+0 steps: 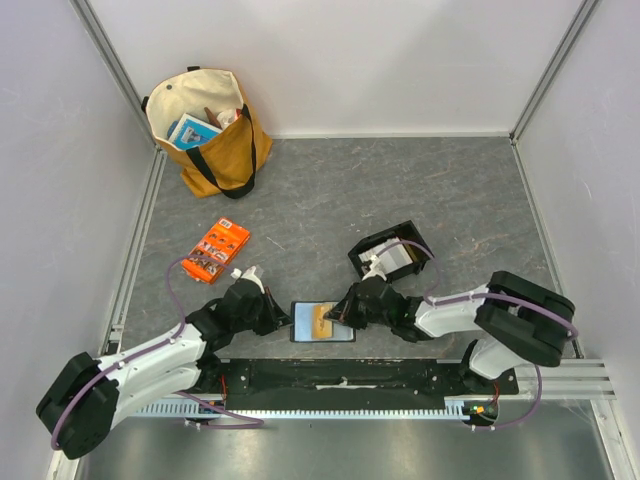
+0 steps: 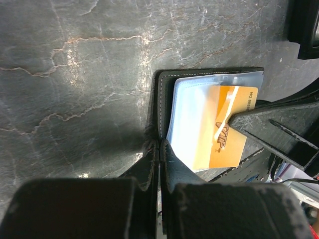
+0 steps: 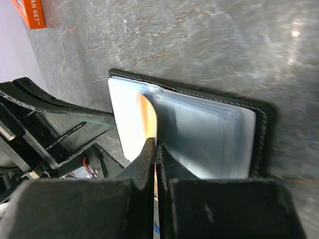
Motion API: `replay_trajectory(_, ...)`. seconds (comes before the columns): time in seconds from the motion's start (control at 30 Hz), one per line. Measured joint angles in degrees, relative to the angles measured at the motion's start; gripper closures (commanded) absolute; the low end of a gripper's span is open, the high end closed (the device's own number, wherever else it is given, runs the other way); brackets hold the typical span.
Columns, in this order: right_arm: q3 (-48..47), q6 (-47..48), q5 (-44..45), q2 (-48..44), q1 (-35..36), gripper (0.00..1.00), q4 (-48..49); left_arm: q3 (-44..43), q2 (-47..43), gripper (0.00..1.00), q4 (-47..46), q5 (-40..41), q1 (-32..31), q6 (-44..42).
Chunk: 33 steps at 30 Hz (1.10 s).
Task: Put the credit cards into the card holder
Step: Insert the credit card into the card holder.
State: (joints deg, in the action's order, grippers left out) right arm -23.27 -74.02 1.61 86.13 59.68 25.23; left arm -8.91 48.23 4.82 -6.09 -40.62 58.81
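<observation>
The black card holder [image 1: 303, 321] lies open flat near the table's front edge, its pale blue inner slots [image 2: 192, 114] facing up. An orange credit card [image 2: 232, 144] sits partly under the clear slot, its free end sticking out. My right gripper [image 3: 157, 145] is shut on that card [image 3: 148, 119], which shows edge-on between the fingers. My left gripper [image 2: 159, 145] is shut on the holder's stitched black edge [image 2: 162, 94] at its left side. From above, the left gripper [image 1: 287, 318] and the right gripper [image 1: 338, 314] flank the holder. More whitish cards [image 1: 395, 258] lie in a black tray.
The black shallow tray [image 1: 362, 262] stands just behind the right gripper. An orange printed packet [image 1: 217, 250] lies behind the left arm. A tan tote bag [image 1: 205, 125] stands at the back left. Walls enclose the grey table on three sides.
</observation>
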Motion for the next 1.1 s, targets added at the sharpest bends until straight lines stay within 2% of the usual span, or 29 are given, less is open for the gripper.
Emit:
replay_trajectory(0.23, -2.3, 0.1, -3.2, 4.9, 0.0, 0.98, 4.0, -0.3, 0.5, 0.98, -0.1, 0.0, 0.0, 0.0)
replay_trajectory(0.37, -3.4, 0.3, -4.2, 6.6, -0.1, 0.82, 4.3, -0.3, 0.5, 0.98, -0.1, 0.0, 0.0, 0.0)
replay_trajectory(0.53, -4.9, 1.9, -3.8, 5.4, -0.2, 0.52, 0.2, -0.3, 0.3, 0.98, 0.0, 0.1, 0.0, 0.0)
replay_trajectory(0.6, -5.4, 3.1, -2.4, 2.6, 0.0, 0.47, -3.4, -0.3, 0.1, 0.98, 0.0, 0.1, 0.0, 0.0)
replay_trajectory(0.8, -8.1, 8.1, 1.7, -3.5, 0.3, 0.46, -15.2, -0.3, -0.3, 0.98, 0.2, 0.0, 0.0, 0.0)
replay_trajectory(1.1, -14.0, 10.8, 0.9, 2.9, 2.3, 0.52, -17.7, -0.3, -0.3, 0.98, 0.2, 0.0, 0.0, 0.0)
